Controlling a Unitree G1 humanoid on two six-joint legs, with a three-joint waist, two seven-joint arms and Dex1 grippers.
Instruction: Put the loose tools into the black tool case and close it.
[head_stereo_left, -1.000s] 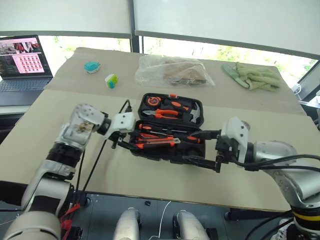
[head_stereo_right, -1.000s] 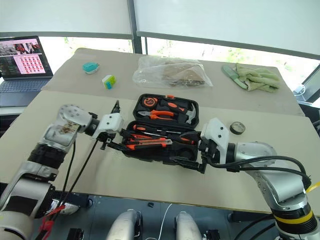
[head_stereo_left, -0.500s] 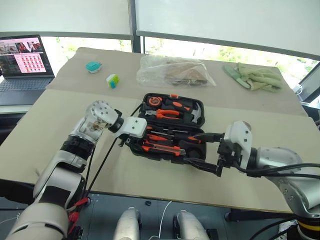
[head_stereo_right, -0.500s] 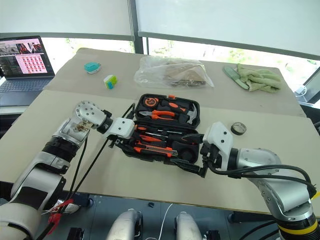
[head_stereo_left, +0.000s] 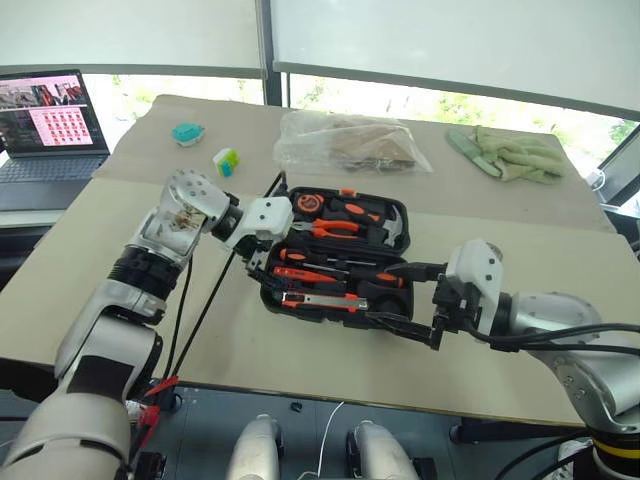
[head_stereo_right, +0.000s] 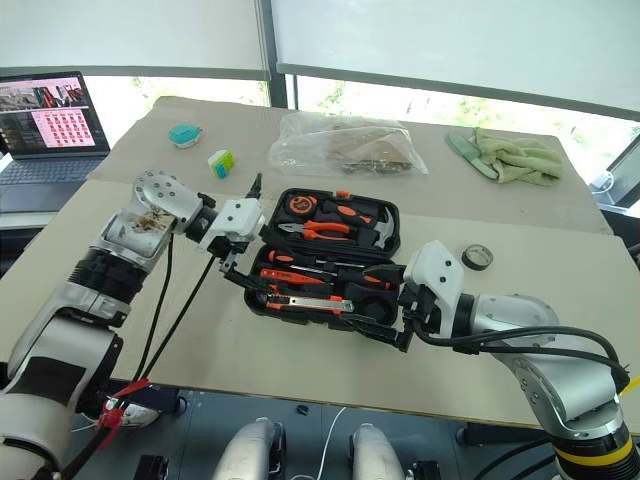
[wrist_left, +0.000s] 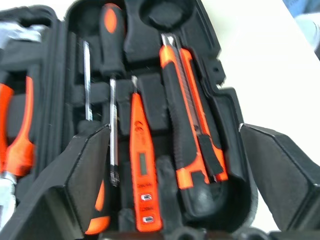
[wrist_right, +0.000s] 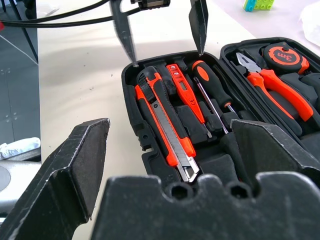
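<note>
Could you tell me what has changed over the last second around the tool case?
The left tool rose from the black tool case's near-left edge toward its far-left corner, its fingers opening wider, empty. The utility knife now lies in the case's front half. The right tool stayed open at the case's right end, and the tape roll stayed on the table.

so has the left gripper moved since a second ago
Yes. The left gripper has lifted off the utility knife and moved toward the tool case's far side, its fingers now spread apart.
</note>
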